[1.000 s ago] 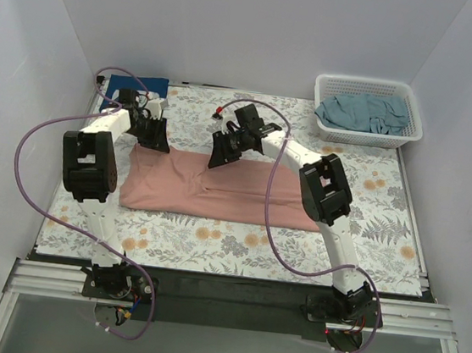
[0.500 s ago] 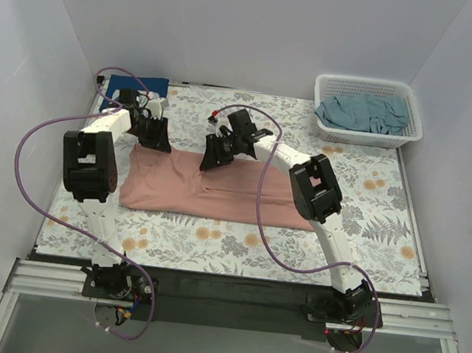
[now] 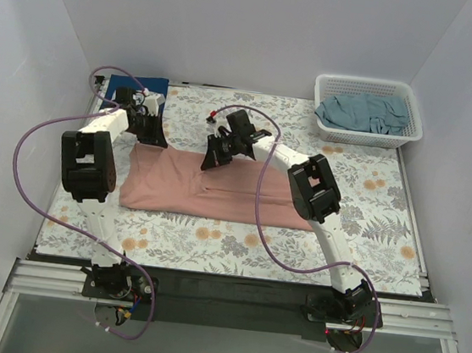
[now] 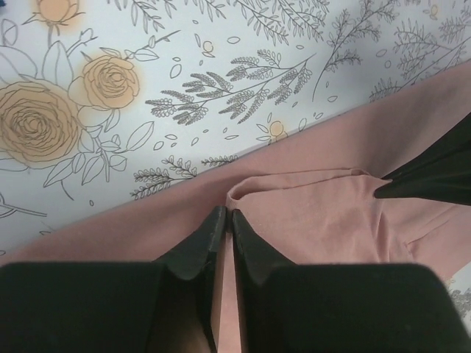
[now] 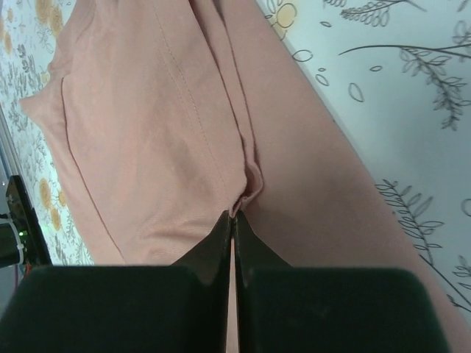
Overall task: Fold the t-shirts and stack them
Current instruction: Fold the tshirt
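A dusty-pink t-shirt (image 3: 217, 190) lies folded lengthwise on the floral table cloth, its print hidden. My left gripper (image 3: 154, 141) is at its far left corner, shut on a fold of the pink cloth (image 4: 294, 213). My right gripper (image 3: 212, 161) is at the shirt's far edge near the middle, shut on a pinched ridge of the pink cloth (image 5: 184, 147). A grey-teal t-shirt (image 3: 363, 113) lies crumpled in the white basket. A navy t-shirt (image 3: 139, 89) lies at the far left corner, partly hidden by the left arm.
The white lattice basket (image 3: 365, 137) stands at the far right corner. White walls close in the table on three sides. The floral cloth (image 3: 369, 209) is bare to the right of the pink shirt and along the near edge.
The right gripper has moved left along the shirt's far edge. The left gripper has stayed almost in place. The shirt's outline looks almost the same.
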`<move>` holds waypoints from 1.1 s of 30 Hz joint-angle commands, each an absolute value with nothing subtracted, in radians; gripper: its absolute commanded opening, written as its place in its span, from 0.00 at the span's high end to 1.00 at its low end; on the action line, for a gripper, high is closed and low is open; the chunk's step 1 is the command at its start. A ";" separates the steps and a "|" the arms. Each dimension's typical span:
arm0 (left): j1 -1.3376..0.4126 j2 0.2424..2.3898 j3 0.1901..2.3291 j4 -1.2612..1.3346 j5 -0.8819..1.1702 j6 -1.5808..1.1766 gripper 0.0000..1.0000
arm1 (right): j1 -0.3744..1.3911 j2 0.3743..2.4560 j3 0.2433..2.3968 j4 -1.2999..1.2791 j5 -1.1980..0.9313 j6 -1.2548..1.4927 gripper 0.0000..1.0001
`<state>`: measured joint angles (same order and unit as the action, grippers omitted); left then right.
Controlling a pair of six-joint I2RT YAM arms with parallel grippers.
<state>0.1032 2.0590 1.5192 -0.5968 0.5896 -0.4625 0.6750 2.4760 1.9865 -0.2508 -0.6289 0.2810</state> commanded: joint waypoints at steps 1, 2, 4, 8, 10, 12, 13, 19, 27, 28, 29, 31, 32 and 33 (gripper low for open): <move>0.127 2.057 1.526 -0.563 0.633 -0.471 0.94 | 0.652 2.454 2.011 -0.218 -0.606 0.246 0.99; 0.127 2.060 1.528 -0.561 0.635 -0.469 0.97 | 0.649 2.451 2.006 -0.216 -0.598 0.241 0.99; 0.127 2.069 1.520 -0.554 0.626 -0.472 1.00 | 0.647 2.451 2.000 -0.215 -0.597 0.236 0.99; 0.127 2.094 1.514 -0.523 0.611 -0.480 1.00 | 0.647 2.448 1.997 -0.218 -0.577 0.227 0.99; 0.126 2.105 1.506 -0.515 0.612 -0.488 1.00 | 0.647 2.445 1.994 -0.216 -0.571 0.224 0.99; 0.127 2.108 1.503 -0.505 0.621 -0.494 1.00 | 0.647 2.448 1.997 -0.216 -0.558 0.222 0.99; 0.127 2.108 1.503 -0.505 0.630 -0.495 1.00 | 0.647 2.451 1.997 -0.216 -0.558 0.222 0.99; 0.127 2.005 1.441 -0.469 0.675 -0.473 1.00 | 0.647 2.461 1.970 -0.215 -0.577 0.230 0.99; 0.126 1.816 1.289 -0.453 0.704 -0.374 1.00 | 0.649 2.470 1.971 -0.212 -0.594 0.244 0.99; 0.124 1.795 1.263 -0.446 0.700 -0.370 1.00 | 0.650 2.471 1.971 -0.210 -0.594 0.244 0.99; 0.124 1.786 1.249 -0.430 0.692 -0.367 1.00 | 0.650 2.470 1.971 -0.209 -0.594 0.242 0.99; 0.121 1.763 1.223 -0.411 0.677 -0.365 1.00 | 0.652 2.467 1.970 -0.210 -0.595 0.244 0.99; 0.120 1.758 1.221 -0.397 0.672 -0.365 1.00 | 0.653 2.465 1.967 -0.207 -0.598 0.244 0.99; 0.115 1.756 1.220 -0.393 0.672 -0.362 1.00 | 0.655 2.465 1.964 -0.209 -0.598 0.244 0.99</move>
